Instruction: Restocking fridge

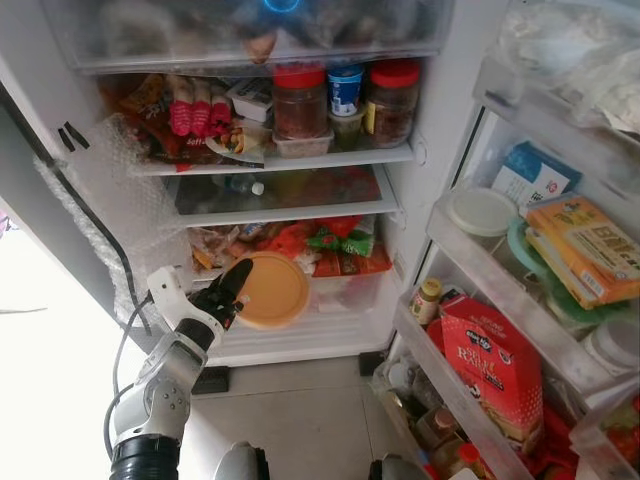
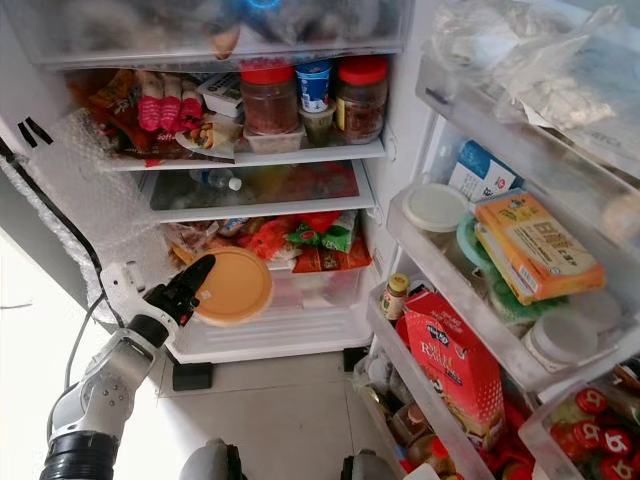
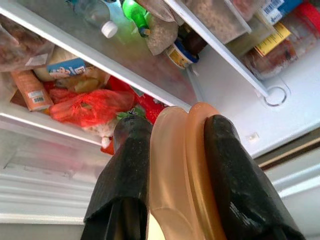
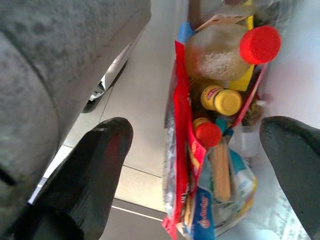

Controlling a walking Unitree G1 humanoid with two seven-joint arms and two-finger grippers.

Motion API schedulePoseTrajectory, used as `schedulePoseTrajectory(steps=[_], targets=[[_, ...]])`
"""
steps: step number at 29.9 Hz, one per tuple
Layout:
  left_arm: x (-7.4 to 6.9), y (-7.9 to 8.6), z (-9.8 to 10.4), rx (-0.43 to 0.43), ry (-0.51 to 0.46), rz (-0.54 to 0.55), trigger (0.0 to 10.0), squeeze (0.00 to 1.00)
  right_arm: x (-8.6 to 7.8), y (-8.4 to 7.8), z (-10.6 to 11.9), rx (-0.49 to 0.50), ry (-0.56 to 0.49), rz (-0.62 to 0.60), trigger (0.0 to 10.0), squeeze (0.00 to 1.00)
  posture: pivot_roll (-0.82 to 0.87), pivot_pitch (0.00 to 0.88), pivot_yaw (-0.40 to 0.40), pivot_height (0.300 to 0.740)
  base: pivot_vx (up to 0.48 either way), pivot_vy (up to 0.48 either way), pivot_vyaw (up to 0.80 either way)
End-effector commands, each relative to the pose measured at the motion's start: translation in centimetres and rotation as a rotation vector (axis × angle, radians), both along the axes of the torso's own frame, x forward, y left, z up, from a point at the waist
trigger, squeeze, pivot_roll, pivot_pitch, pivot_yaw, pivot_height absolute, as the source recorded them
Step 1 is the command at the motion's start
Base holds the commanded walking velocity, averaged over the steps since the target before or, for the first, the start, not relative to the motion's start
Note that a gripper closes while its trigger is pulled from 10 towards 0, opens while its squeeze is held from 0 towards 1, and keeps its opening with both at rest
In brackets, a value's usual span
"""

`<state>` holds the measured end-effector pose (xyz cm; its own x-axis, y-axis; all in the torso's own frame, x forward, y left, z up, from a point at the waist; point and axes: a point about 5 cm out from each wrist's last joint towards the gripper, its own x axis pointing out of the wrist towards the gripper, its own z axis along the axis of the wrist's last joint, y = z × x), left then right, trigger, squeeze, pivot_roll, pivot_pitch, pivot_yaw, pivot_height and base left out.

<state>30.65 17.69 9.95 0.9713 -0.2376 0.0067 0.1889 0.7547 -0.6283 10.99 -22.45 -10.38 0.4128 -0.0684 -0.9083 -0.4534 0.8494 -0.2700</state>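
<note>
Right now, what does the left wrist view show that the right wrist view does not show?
Left wrist view alone: the left gripper shut on the edge of an orange lid, with a red bag on a fridge shelf behind it. Right wrist view alone: the right gripper open, and between its fingers a red-capped jar and a yellow-capped bottle in a door bin. Both look along two black fingers toward stocked food.

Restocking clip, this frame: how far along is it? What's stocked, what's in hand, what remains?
Not done yet, but the fridge shelves and door racks already hold jars, packets and boxes. In hand: the left tool is shut on a flat orange lidded container, held in front of the lower drawer, not yet set down. Left: placing it somewhere. The right tool is open, near a door bin of bottles and packets.
</note>
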Motion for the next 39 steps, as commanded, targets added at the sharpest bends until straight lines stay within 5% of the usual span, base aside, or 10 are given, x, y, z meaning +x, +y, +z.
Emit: schedulePoseTrajectory(steps=[1,24,32,39], targets=[[0.1,0.3,0.0,0.004,0.002,0.014,10.0,0.0,-1.4,1.1,-0.6,0.032,0.056,0.019,10.0,0.0,-0.04,0.092,0.044,0.658,0.304,0.0,0.0],[0.4,0.0,-0.2,-0.026,0.012,0.0,10.0,0.0,-1.6,1.3,-0.7,0.047,0.063,0.011,10.0,0.0,-0.04,0.097,0.047,0.658,0.315,0.0,0.0],[1.3,0.8,-1.2,-0.207,0.068,0.065,10.0,0.0,-1.7,1.3,-0.7,0.051,0.065,0.011,10.0,0.0,-0.04,0.098,0.048,0.658,0.303,0.0,0.0],[2.2,1.2,-2.2,-0.213,0.102,0.091,10.0,0.0,-1.7,1.3,-0.7,0.05,0.067,0.017,10.0,0.0,-0.04,0.1,0.044,0.658,0.303,0.0,0.0]])
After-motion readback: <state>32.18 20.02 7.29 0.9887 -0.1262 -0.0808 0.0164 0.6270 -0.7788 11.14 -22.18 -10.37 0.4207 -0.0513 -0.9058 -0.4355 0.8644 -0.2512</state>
